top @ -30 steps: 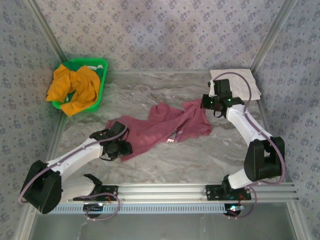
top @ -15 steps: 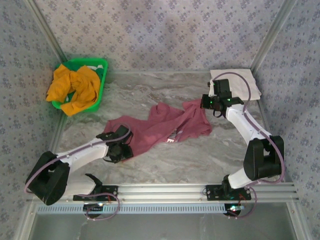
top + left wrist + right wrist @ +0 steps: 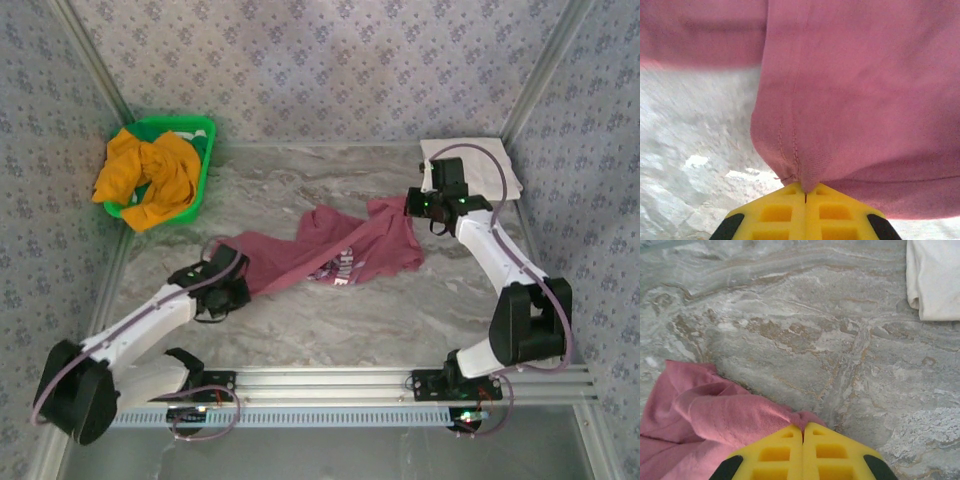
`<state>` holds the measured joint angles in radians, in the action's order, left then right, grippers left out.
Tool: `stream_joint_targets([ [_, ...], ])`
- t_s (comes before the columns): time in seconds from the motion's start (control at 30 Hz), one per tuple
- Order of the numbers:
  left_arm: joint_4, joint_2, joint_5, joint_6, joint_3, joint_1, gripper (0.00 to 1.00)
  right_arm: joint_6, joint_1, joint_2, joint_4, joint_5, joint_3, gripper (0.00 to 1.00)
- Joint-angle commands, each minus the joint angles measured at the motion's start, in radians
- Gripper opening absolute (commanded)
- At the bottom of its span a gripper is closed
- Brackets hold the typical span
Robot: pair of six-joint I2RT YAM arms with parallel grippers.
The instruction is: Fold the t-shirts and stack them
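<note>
Both my claws are clamped shut on the maroon shirt (image 3: 340, 245): left claw (image 3: 805, 192) on what looks like a hem corner, right claw (image 3: 803, 430) on the far end, so it runs diagonally between them across the table (image 3: 400, 320); orange shirt (image 3: 150, 175) sits in the basket (image 3: 180, 121)

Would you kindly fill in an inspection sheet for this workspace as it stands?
Surface: marble-look table, no spills seen.
Job's things: maroon t-shirt stretched unfolded mid-table; mustard-orange t-shirt crumpled in the green basket, far left.
Clutter: folded white cloth, far right corner.
Grippers: left gripper and right gripper, jaws shut, each pinching a maroon t-shirt edge.
Cables: lilac cable loops over the right wrist.
Surroundings: patterned walls; aluminium rail at near edge.
</note>
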<state>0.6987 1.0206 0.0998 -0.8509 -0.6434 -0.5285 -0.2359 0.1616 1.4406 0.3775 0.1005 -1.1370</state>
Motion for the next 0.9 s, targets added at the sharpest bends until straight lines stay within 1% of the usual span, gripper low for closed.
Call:
stream_joint_targets([
  [0.0, 0.084, -0.104, 0.062, 0.139, -0.152, 0.035, 0.0, 0.031, -0.004, -0.135, 0.0, -0.005, 0.014, 0.0],
  [0.07, 0.089, -0.15, 0.079, 0.209, -0.225, 0.038, 0.0, 0.049, -0.004, -0.222, -0.009, -0.008, 0.033, 0.0],
  [0.17, 0.081, -0.207, 0.076, 0.315, -0.327, 0.039, 0.0, 0.087, 0.006, -0.381, -0.019, -0.018, 0.061, 0.0],
  [0.23, 0.082, -0.235, 0.049, 0.382, -0.406, 0.038, 0.0, 0.11, 0.013, -0.501, -0.008, -0.038, 0.063, 0.0],
  [0.33, 0.072, -0.276, -0.004, 0.457, -0.509, 0.038, 0.0, 0.151, 0.02, -0.668, 0.02, -0.034, 0.037, 0.0],
  [0.43, 0.054, -0.31, -0.069, 0.517, -0.602, 0.038, 0.0, 0.181, 0.031, -0.779, 0.061, 0.002, -0.036, 0.0],
  [0.5, 0.053, -0.313, -0.121, 0.561, -0.676, 0.039, 0.0, 0.192, 0.037, -0.823, 0.08, 0.027, -0.1, 0.0],
  [0.57, 0.044, -0.309, -0.164, 0.591, -0.749, 0.038, 0.0, 0.193, 0.036, -0.846, 0.085, 0.037, -0.144, 0.0],
  [0.63, 0.021, -0.306, -0.181, 0.618, -0.819, 0.038, 0.0, 0.195, 0.037, -0.844, 0.093, 0.048, -0.201, 0.0],
  [0.73, 0.026, -0.27, -0.159, 0.668, -0.928, 0.038, 0.0, 0.175, 0.036, -0.808, 0.103, 0.027, -0.285, 0.0],
  [0.77, 0.026, -0.257, -0.142, 0.691, -0.952, 0.038, 0.0, 0.169, 0.036, -0.792, 0.106, 0.01, -0.309, 0.0],
  [0.87, 0.023, -0.204, 0.021, 0.762, -1.003, 0.038, 0.0, 0.161, 0.036, -0.701, 0.124, -0.026, -0.392, 0.0],
])
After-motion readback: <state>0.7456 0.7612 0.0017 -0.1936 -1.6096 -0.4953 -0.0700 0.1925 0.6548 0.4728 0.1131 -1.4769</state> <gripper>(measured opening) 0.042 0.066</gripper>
